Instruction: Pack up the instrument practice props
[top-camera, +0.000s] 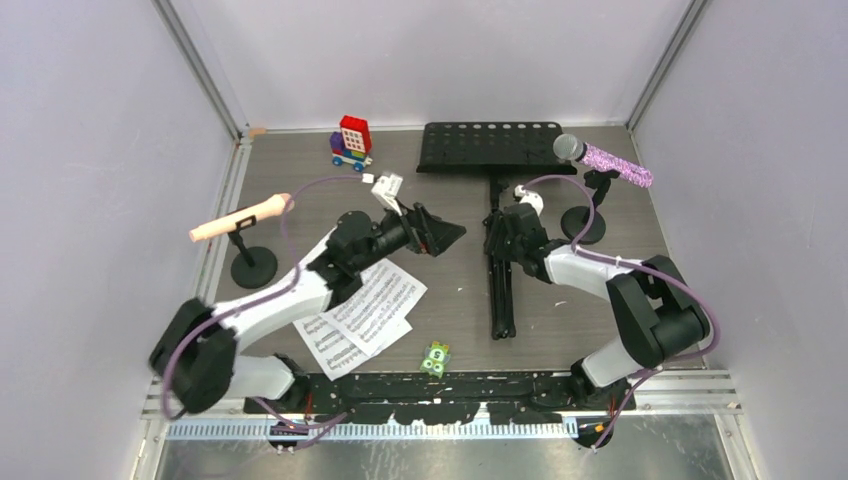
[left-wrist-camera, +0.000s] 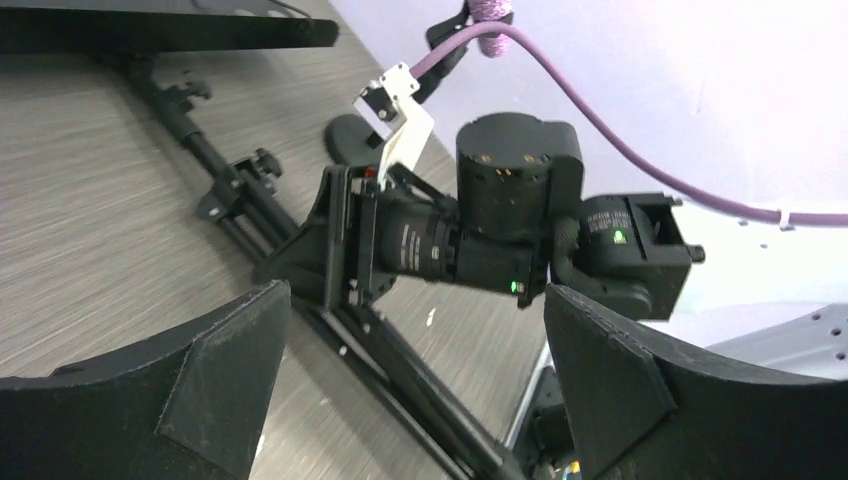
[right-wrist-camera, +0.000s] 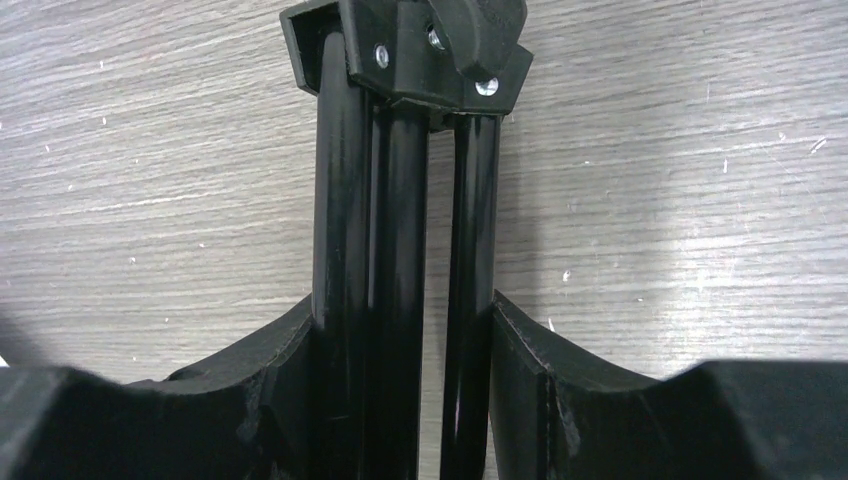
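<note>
The black perforated music desk (top-camera: 490, 147) lies flat at the back, its pole and folded tripod legs (top-camera: 500, 290) running toward me. My right gripper (top-camera: 499, 242) is shut on those legs (right-wrist-camera: 400, 200), a finger pressed on each side (right-wrist-camera: 400, 400). My left gripper (top-camera: 450, 235) stands wide open just left of the legs, holding nothing (left-wrist-camera: 415, 385). White sheet-music pages (top-camera: 365, 312) lie under my left arm. The pink microphone (top-camera: 240, 218) rests on its round-based mount (top-camera: 253, 268) at the left. The purple-glitter microphone (top-camera: 610, 160) sits on its mount (top-camera: 585, 225) at the right.
A red-blue toy brick vehicle (top-camera: 350, 140) stands at the back, left of the desk. A small green dotted piece (top-camera: 435, 357) lies near the front edge. Pale walls close in the table at the left, back and right.
</note>
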